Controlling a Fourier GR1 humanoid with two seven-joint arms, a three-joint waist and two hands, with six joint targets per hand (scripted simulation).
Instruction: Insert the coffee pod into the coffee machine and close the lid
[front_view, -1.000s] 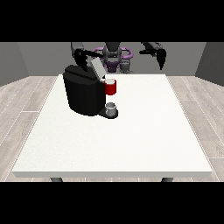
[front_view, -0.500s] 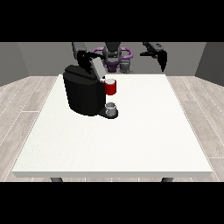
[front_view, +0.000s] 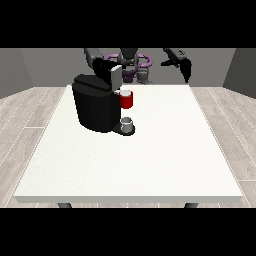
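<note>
— Two hands show in the front view. Where are they?
— One hand (front_view: 109, 70) at the view's left sits on top of the boxy black coffee machine (front_view: 95, 102); whether its fingers are closed I cannot tell. The hand at the view's right (front_view: 184, 64) hangs raised above the white tabletop's (front_view: 150, 155) far edge, fingers relaxed, holding nothing.
— And at the machine?
— A red thing at the machine (front_view: 127, 99), with a small grey thing (front_view: 127, 124) on its base below.

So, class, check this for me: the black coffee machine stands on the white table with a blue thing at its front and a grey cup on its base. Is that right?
Not quite. The thing at the front of the coffee machine is red, not blue, as the front view shows. The rest holds: the machine stands on the white table, and a grey cup sits on its base.
</note>
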